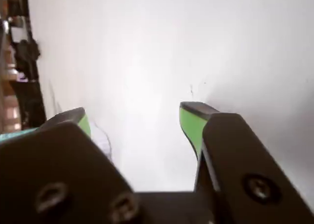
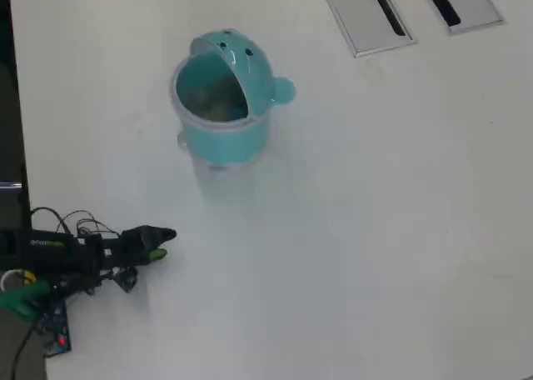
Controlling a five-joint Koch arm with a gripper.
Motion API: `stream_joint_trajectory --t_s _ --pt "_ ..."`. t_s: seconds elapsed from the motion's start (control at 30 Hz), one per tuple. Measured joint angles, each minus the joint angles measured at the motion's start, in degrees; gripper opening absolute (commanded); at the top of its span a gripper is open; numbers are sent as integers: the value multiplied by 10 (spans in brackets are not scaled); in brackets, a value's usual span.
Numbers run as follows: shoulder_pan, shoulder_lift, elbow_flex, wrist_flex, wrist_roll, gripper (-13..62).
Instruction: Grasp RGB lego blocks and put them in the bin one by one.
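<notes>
The light teal bin (image 2: pixel 221 105) stands on the white table at upper centre of the overhead view, its domed hood tipped back and its mouth showing. Its inside is dim and I cannot make out what lies there. No lego blocks show on the table in either view. My gripper (image 2: pixel 165 243) rests low at the lower left, well short of the bin and pointing right. In the wrist view the gripper (image 1: pixel 133 112) is open, its green pads (image 1: pixel 190 123) wide apart with only bare white table between them.
Two grey slotted panels (image 2: pixel 366 13) (image 2: pixel 462 1) lie at the top right. The table's left edge (image 2: pixel 15 147) borders a dark strip. Cables (image 2: pixel 75 226) and the arm's base sit at the lower left corner.
</notes>
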Motion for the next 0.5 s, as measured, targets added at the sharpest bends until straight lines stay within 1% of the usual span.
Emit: stream_joint_trajectory --t_s 0.1,0.5 --pt "-4 0 -1 25 3 340" --pt "-13 0 0 31 30 340"
